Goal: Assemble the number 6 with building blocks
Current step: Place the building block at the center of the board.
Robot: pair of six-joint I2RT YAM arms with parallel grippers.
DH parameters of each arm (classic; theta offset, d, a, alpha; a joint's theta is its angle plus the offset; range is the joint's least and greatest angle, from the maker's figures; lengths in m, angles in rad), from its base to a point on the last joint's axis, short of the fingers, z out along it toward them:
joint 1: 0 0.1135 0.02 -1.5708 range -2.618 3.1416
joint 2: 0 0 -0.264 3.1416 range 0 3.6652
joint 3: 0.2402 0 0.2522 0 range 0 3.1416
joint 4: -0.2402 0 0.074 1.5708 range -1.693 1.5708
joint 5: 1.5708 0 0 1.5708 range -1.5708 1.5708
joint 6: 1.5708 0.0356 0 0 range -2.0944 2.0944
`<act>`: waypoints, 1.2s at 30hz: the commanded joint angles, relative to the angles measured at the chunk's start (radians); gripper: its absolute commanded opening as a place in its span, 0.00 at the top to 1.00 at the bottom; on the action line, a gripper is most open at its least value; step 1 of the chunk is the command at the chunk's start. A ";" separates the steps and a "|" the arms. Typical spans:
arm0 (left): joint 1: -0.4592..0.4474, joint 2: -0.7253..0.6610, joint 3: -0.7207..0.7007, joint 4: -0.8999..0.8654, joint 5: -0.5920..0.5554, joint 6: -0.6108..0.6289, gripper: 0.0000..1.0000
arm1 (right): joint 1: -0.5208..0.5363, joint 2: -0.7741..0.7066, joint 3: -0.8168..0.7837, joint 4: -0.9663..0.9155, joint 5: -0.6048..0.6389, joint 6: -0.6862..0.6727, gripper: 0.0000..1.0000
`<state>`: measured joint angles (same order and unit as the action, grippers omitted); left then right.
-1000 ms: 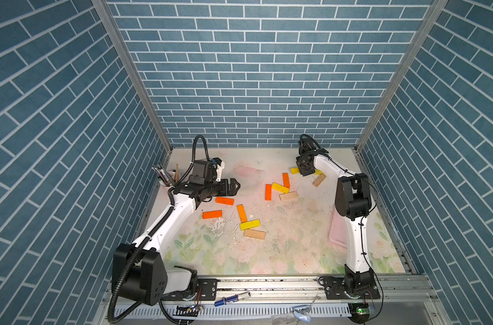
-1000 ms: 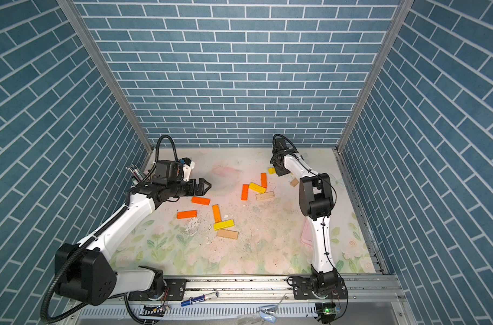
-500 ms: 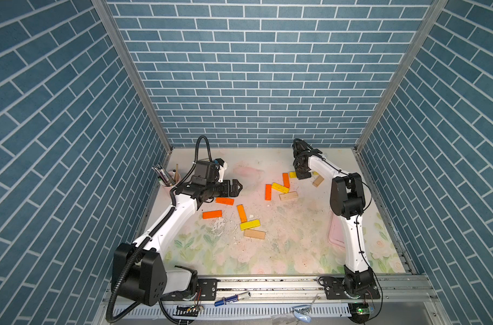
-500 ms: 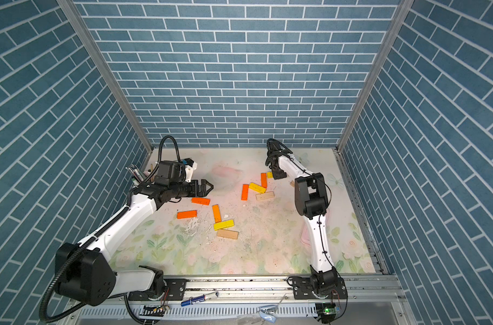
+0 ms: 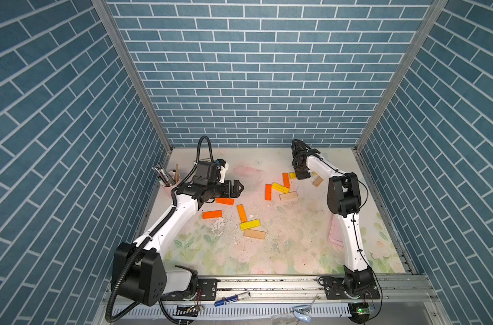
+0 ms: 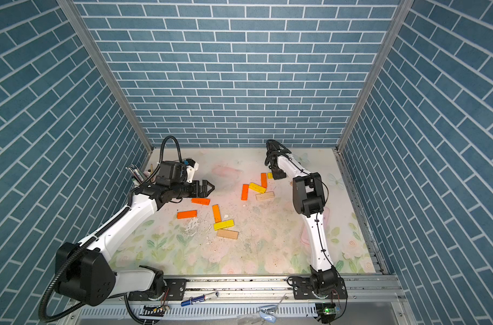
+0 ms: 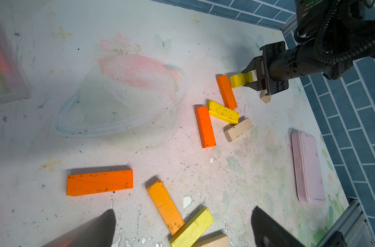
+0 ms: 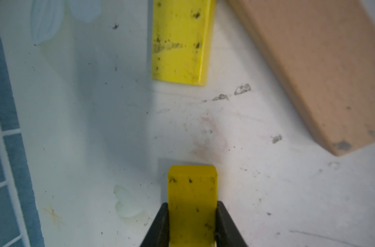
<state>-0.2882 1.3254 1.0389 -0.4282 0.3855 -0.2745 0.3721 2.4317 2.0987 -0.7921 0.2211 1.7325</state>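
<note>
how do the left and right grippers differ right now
The left gripper stands wide open and holds nothing; the right gripper is shut on a yellow block. The left gripper hovers by an orange block on the robot's left; the right gripper is on the robot's right, nearer the back wall. Both are black two-finger grippers.

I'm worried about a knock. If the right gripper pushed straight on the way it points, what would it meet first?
Probably bare table just past the held yellow block in the right gripper; next in line lies the loose yellow block. Depth is unclear.
</note>
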 commanded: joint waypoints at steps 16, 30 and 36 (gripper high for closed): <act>-0.009 0.021 -0.008 0.005 -0.012 0.000 0.01 | 0.014 0.048 0.073 -0.085 0.014 0.084 0.71; -0.012 0.009 -0.008 0.000 -0.014 0.002 0.01 | 0.027 0.026 0.094 -0.105 0.024 0.052 0.43; -0.012 0.007 -0.005 -0.004 -0.018 0.003 0.01 | 0.027 -0.012 0.154 -0.121 0.069 -0.143 0.39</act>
<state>-0.2935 1.3418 1.0389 -0.4286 0.3817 -0.2737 0.3931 2.4592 2.2063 -0.8619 0.2382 1.6920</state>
